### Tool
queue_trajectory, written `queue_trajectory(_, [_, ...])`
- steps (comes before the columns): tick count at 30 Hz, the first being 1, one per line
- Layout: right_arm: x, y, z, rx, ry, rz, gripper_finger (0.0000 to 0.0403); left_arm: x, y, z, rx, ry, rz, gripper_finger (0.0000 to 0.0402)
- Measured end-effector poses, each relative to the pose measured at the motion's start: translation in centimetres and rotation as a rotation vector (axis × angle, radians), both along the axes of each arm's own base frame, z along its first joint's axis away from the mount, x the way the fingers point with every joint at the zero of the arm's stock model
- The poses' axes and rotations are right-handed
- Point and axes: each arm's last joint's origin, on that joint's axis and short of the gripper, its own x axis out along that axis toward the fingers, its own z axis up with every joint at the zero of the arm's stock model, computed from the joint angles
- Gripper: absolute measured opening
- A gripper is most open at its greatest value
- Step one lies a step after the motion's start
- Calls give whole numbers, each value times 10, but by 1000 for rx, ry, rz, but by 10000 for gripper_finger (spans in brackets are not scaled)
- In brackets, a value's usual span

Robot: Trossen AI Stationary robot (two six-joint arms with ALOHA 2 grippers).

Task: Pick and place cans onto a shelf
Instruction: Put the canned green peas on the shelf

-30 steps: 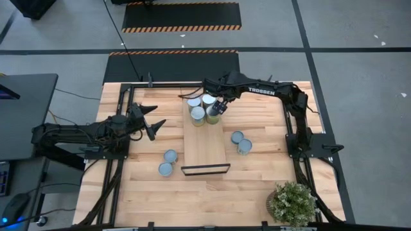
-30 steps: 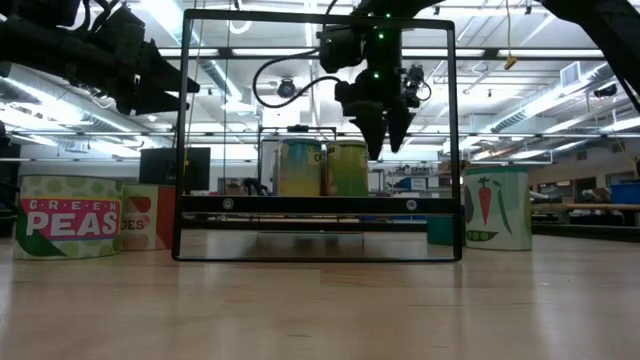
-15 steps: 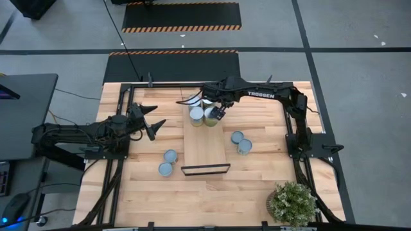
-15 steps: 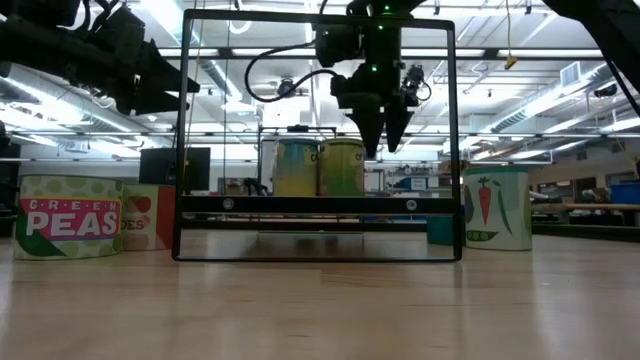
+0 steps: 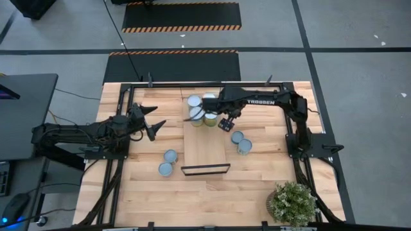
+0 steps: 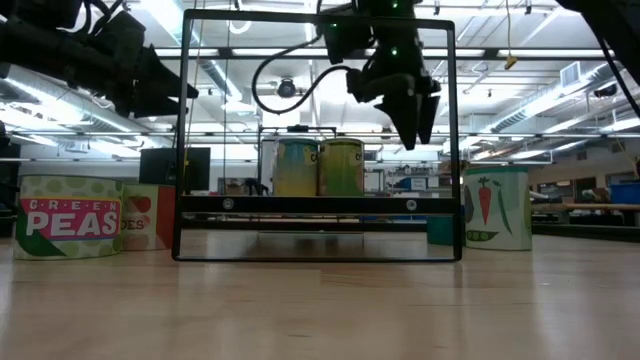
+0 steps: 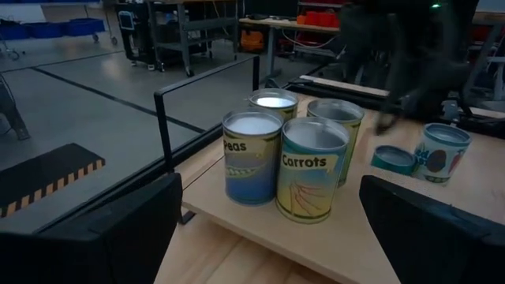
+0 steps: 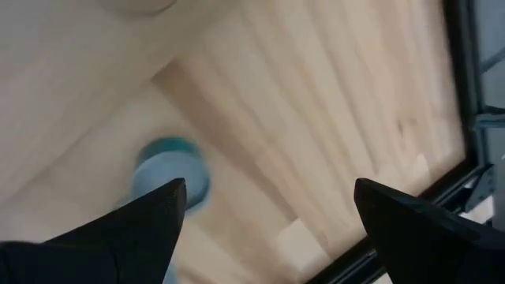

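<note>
The right end effector (image 5: pixel 225 123) hangs above the tabletop (image 5: pixel 257 167) just off the right edge of the shelf (image 5: pixel 204 146), its two fingers spread apart and holding nothing; its wrist view looks down between them at bare planks and one blurred teal can. The arm behind it carries the word TROSSEN in white. The left end effector (image 5: pixel 153 122) waits over the left side of the tabletop, fingers also apart and empty, pointing toward the shelf. Four cans (image 5: pixel 201 110) stand upright in a tight cluster at the far end of the shelf; in the left wrist view the front one reads "Carrots" (image 7: pixel 312 181) and the one beside it shows "Peas" (image 7: pixel 252 158). Two more cans (image 5: pixel 241 142) sit on the tabletop right of the shelf, near each other, and two (image 5: pixel 168 162) sit left of it. In the low view a large can labelled "GREEN PEAS" (image 6: pixel 70 217) stands at the left, and one with a carrot picture (image 6: pixel 497 207) at the right.
</note>
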Motion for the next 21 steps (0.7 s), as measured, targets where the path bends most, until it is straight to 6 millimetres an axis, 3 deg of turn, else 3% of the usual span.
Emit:
queue_trajectory(6, [-8,27,-16,-20,-15,15,373,0,-1,-1,-7,6,-38,393])
queue_trajectory(12, [-32,47,-39,71,-113,-4,373,1,-1,-1,-18,-2,-42,393])
queue_trajectory(21, [-56,53,-42,73,-242,-30,373,1,-1,0,-29,-10,-40,393])
